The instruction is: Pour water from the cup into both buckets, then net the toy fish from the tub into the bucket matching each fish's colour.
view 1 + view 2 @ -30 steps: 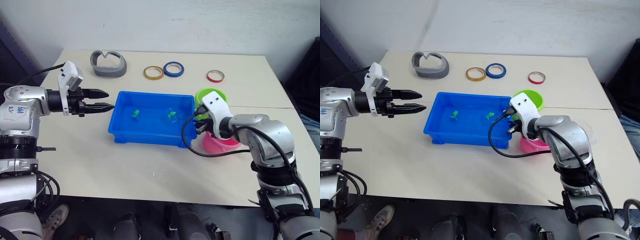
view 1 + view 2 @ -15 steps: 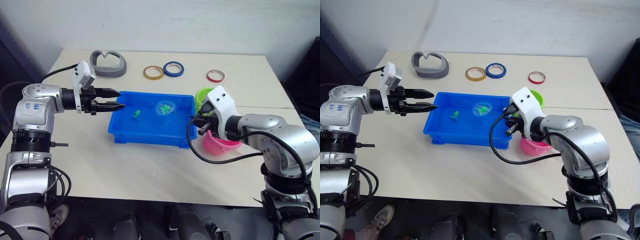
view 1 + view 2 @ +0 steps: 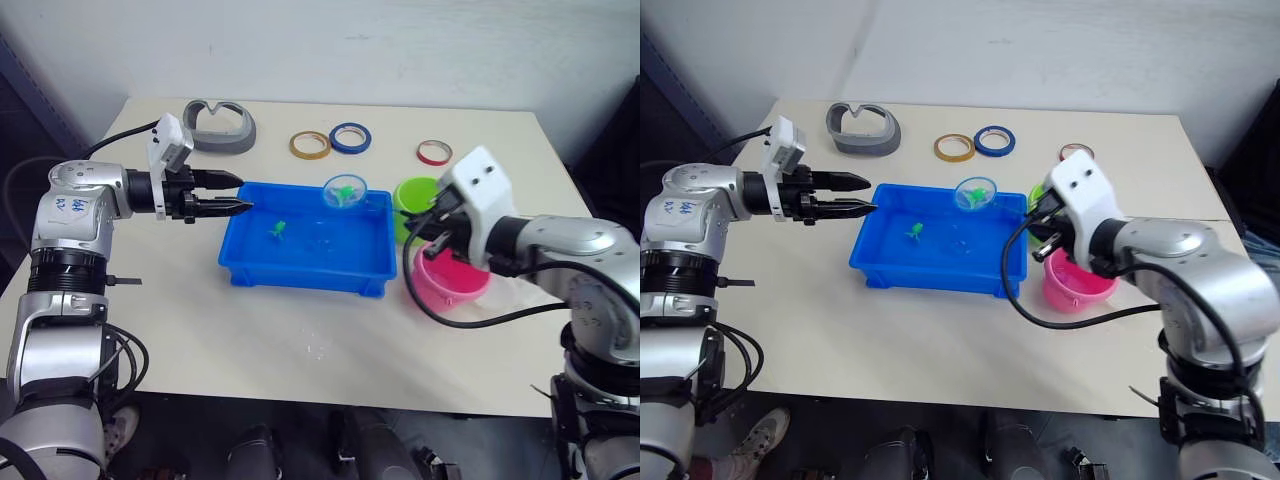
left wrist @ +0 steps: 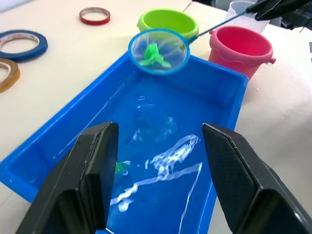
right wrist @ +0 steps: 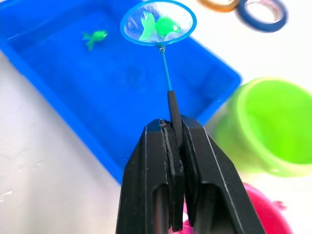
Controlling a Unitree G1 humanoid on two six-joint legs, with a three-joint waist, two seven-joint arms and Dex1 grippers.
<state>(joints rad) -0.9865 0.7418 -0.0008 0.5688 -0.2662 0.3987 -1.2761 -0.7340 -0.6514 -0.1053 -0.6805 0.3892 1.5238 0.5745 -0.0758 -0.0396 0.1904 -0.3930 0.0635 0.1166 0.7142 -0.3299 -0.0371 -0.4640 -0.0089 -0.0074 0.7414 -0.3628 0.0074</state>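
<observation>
Right gripper lifts the net with a green fish over the tub

The right gripper (image 5: 171, 141) is clamped on the thin stick of the net (image 5: 158, 23), whose blue-rimmed hoop hangs above the far rim of the blue tub (image 3: 300, 268) with a green fish (image 4: 153, 53) caught in the mesh. A second green fish (image 3: 278, 230) lies in the tub's water. Just beside the tub's right end stand the green bucket (image 3: 422, 196) and, nearer, the pink bucket (image 3: 452, 283). The left gripper (image 3: 230, 194) hovers at the tub's left end, fingers (image 4: 92, 170) spread wide and holding nothing. Three tape rings (image 3: 348, 137) lie on the counter (image 3: 180, 320) beyond the tub.
</observation>
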